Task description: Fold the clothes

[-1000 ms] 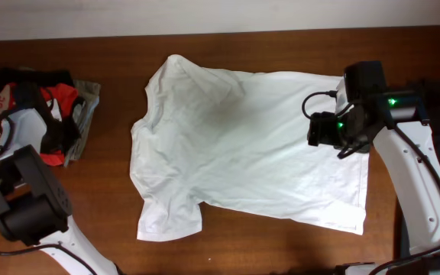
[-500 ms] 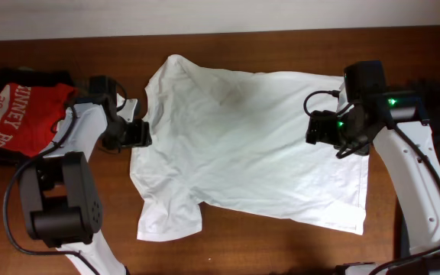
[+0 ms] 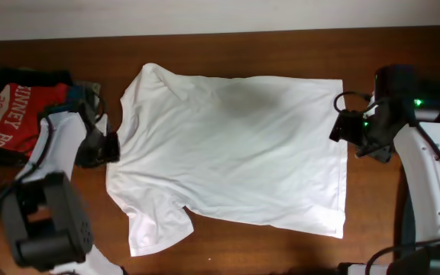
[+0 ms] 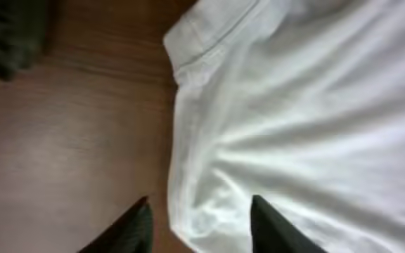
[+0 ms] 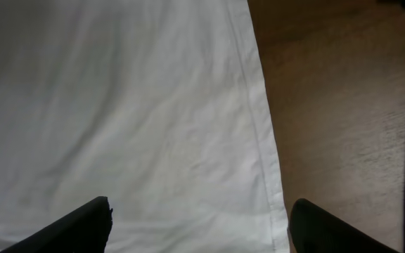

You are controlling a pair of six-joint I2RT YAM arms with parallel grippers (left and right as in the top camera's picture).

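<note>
The white shirt (image 3: 228, 153) lies spread flat on the brown table (image 3: 281, 244), sleeves at the left and hem at the right. Its green-and-yellow patch does not show. My left gripper (image 3: 111, 147) is at the shirt's left edge between the sleeves. In the left wrist view the fingers (image 4: 199, 225) are open, with the bunched edge of the shirt (image 4: 294, 126) between them. My right gripper (image 3: 341, 128) is at the hem on the right. In the right wrist view it (image 5: 199, 225) is wide open over the shirt's hem (image 5: 248, 105), holding nothing.
A red shirt with white lettering (image 3: 14, 107) lies at the far left, with a grey-green cloth (image 3: 90, 92) beside it, also in the left wrist view (image 4: 13, 35). The wall edge runs along the table's back.
The white shirt has slid left and now lies flatter. My left gripper moved right to its edge. My right gripper moved right, off the body to the hem.
</note>
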